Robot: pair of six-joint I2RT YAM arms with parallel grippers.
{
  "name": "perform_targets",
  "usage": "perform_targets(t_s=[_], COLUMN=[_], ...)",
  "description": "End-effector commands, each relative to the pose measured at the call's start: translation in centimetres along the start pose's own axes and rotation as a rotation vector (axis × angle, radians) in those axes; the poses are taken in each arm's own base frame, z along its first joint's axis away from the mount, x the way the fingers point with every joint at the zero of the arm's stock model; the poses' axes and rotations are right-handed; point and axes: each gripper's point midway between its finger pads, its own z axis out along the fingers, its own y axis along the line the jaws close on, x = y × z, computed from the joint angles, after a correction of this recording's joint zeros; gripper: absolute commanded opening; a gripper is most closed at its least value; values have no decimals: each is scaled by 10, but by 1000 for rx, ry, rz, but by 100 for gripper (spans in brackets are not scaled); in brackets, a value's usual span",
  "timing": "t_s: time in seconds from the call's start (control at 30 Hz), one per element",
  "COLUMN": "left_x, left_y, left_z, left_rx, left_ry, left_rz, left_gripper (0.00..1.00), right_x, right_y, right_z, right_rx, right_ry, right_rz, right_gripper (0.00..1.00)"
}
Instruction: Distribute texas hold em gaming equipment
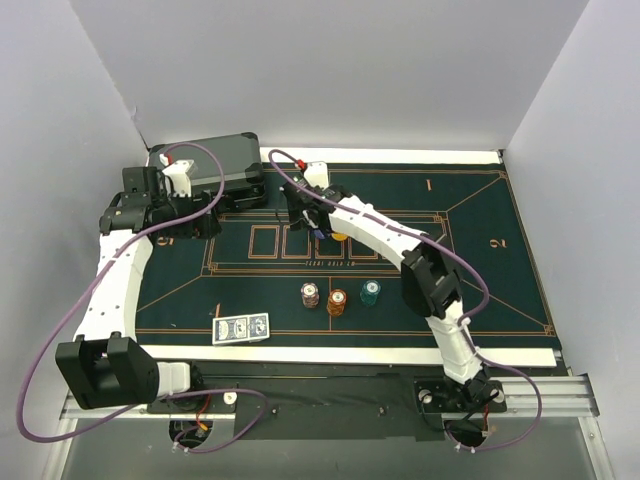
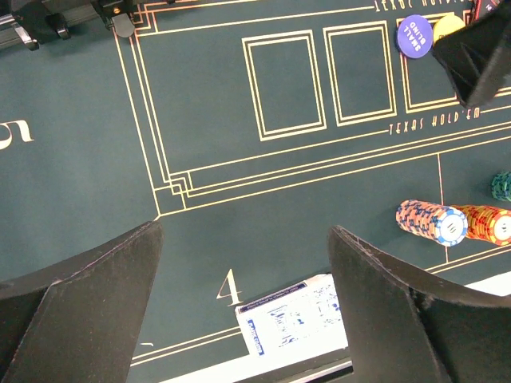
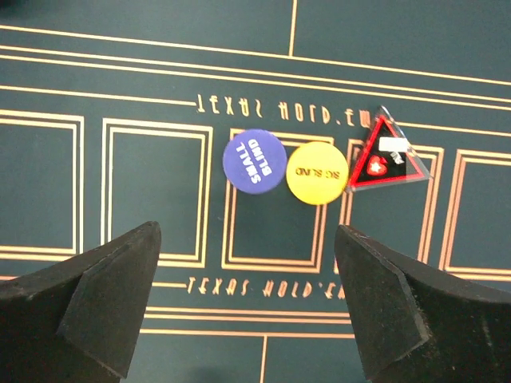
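Observation:
Three chip stacks stand on the green felt mat (image 1: 480, 280): a red-and-blue stack (image 1: 310, 295) (image 2: 431, 222), an orange stack (image 1: 338, 300) (image 2: 487, 223) and a teal stack (image 1: 371, 293) (image 2: 503, 185). Blue-backed playing cards (image 1: 241, 328) (image 2: 295, 323) lie at the mat's near edge by the numeral 4. A blue small-blind disc (image 3: 254, 160), a yellow big-blind disc (image 3: 317, 172) and a red triangular marker (image 3: 385, 155) lie in the mat's centre boxes. My right gripper (image 1: 310, 222) (image 3: 247, 230) hovers open just near of them, holding nothing. My left gripper (image 1: 200, 220) (image 2: 245, 230) is open and empty over bare felt, above the cards.
A dark grey hard case (image 1: 215, 160) sits at the far left corner, close behind the left wrist. White walls enclose the table on three sides. The right arm stretches diagonally across the mat above the chip stacks.

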Motion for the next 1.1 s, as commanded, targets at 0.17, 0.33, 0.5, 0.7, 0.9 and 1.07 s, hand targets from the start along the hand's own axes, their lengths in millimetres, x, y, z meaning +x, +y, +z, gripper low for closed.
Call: perform_targets(t_s=[0.17,0.33,0.5,0.7,0.9,1.07], left_x=[-31,-28,-25,-26,-27,-23], left_y=[-1,5,10,7,9,15], left_z=[-15,-15,-15,-19,-21,-21], left_rx=[20,16,8,20,17,8], left_ry=[-95,-92,-82,-85,-91,-85], left_rz=[8,-1,-13,-14,-17,-26], left_gripper=[96,96,96,96,96,96], right_x=[-9,-1,11,21,25,33], right_y=[9,6,9,16,14,13], right_z=[43,61,73,89,97,100], right_rx=[-34,-23,-30,-54,-47,-52], right_ry=[28,55,87,125,144,173], right_rz=[36,40,38,36,45,52], right_gripper=[79,78,78,75,74,66])
